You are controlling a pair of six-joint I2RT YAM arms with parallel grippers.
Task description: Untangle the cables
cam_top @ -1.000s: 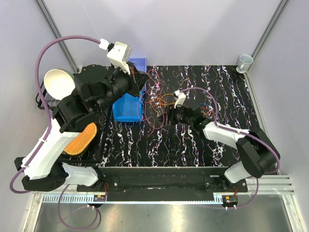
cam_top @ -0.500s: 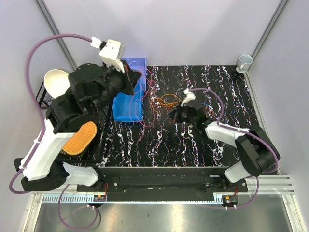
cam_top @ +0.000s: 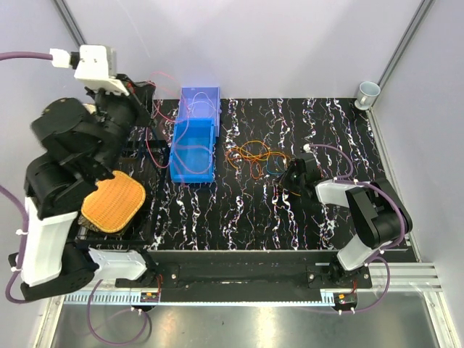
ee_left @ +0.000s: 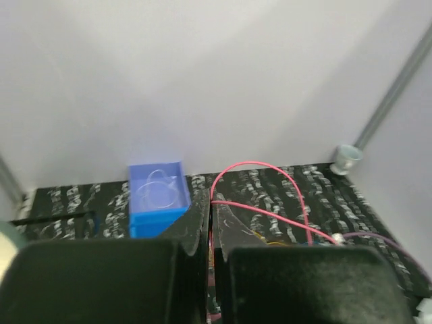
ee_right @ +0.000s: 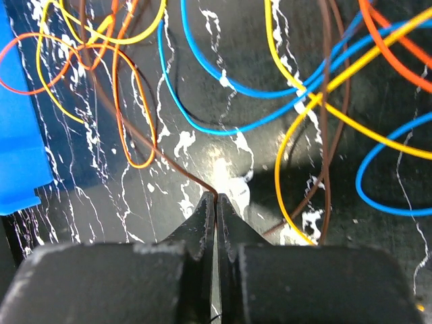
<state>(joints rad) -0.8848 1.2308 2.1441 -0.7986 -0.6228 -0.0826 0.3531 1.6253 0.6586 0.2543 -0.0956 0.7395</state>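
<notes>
Left tool (ee_left: 212, 202) is up high at the left, clamped on the red cable (ee_left: 251, 163) (which arcs out in a loop). Next along the desk (cam_top: 239, 210) comes the blue bin (cam_top: 196, 170), with the loose cables (cam_top: 252, 154) sprawled just right of it. Right tool (ee_right: 216, 197) is down low, pinching the brown cable (ee_right: 177, 167).

Blue bin (cam_top: 192, 172), white cup (cam_top: 367, 93)

Table (cam_top: 239, 210): black, veined with white marbling. Cables (cam_top: 250, 154) — orange, yellow, blue, brown, one red. Bin (cam_top: 194, 141): bright blue. Pad (cam_top: 114, 201): orange with a fine cross-hatch, possibly woven — too small to tell. Cup (cam_top: 368, 91): pale blue-white.
</notes>
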